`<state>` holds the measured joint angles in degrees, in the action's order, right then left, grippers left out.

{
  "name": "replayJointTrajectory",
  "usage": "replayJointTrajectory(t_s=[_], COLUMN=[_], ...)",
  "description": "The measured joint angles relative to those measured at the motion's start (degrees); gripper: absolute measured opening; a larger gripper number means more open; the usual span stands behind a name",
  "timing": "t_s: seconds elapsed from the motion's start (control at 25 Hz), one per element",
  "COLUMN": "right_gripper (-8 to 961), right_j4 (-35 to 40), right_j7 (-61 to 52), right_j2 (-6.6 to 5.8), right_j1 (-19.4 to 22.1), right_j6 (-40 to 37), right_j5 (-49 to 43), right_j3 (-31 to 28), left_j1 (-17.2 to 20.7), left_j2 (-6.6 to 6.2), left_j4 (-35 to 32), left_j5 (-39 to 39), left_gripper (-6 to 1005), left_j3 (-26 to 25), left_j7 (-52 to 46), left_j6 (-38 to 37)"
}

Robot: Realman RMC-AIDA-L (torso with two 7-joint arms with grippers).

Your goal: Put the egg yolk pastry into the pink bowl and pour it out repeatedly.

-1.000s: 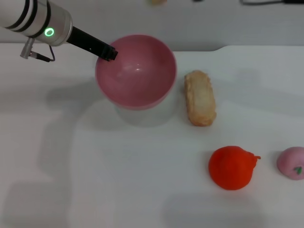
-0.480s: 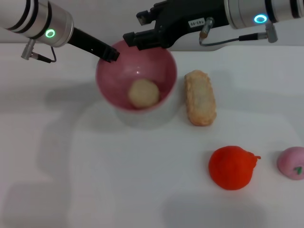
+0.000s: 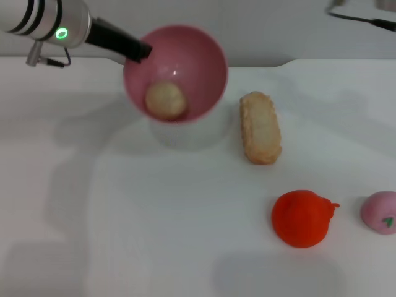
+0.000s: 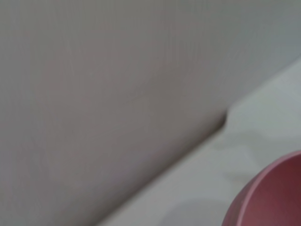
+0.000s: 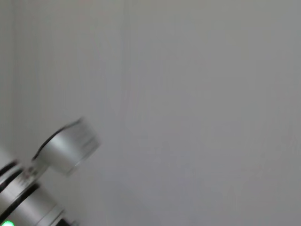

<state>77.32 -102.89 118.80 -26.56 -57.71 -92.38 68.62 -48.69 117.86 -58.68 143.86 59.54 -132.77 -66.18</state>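
The pink bowl [image 3: 198,74] is at the back left of the white table, its mouth facing the head camera. The egg yolk pastry [image 3: 165,99], a pale tan ball, lies inside it on the left part of the bottom. My left gripper [image 3: 140,53] is shut on the bowl's upper left rim, its arm reaching in from the top left. The bowl's rim also shows in the left wrist view [image 4: 270,197]. My right gripper is out of view; only a bit of cable [image 3: 365,18] shows at the top right.
A long crusty bread [image 3: 260,127] lies right of the bowl. A red-orange fruit [image 3: 301,218] and a small pink fruit with a green mark [image 3: 381,211] sit at the front right. The right wrist view shows the left arm [image 5: 47,174] against a grey wall.
The right arm came over the bowl, the pastry appeared inside, and the arm has withdrawn out of view. The bowl has shifted up and back, and the pastry has rolled left inside it.
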Motion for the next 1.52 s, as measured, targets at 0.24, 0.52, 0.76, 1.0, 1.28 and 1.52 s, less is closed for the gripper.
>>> replayJointTrajectory(t_s=[0.24,0.52,0.76,1.0,1.28,1.52], right_gripper=[605,606,606,606,606,606], right_j4=[-9.49,-21.88,-29.23,-31.39,-34.71,-35.83], right_j7=[27.89,41.65,42.99,43.14,43.30,43.63], right_j2=[0.14,0.17,0.04,0.01,-0.04,-0.18], right_j1=[7.33,9.71,9.04,7.94,5.41,3.87], right_j6=[1.08,1.15,1.20,1.21,0.75,0.86], right_j5=[28.14,42.61,45.18,45.39,45.47,45.51], right_j3=[-0.14,-2.72,-6.46,-6.87,-8.45,-9.11], left_j1=[6.10,14.28,20.64,24.16,25.12,25.38], left_j2=[0.16,0.17,0.17,0.08,-0.25,-0.03], left_j4=[-1.73,-5.78,-8.36,-8.46,-6.08,-3.60], left_j5=[-13.44,-17.23,-16.87,-16.65,-15.20,-12.40], left_gripper=[43,43,43,43,43,43], left_j3=[9.63,24.70,37.27,47.51,56.05,59.65], left_j7=[11.23,19.28,24.70,31.18,31.68,32.14], left_j6=[17.18,36.36,54.61,71.67,88.44,98.30])
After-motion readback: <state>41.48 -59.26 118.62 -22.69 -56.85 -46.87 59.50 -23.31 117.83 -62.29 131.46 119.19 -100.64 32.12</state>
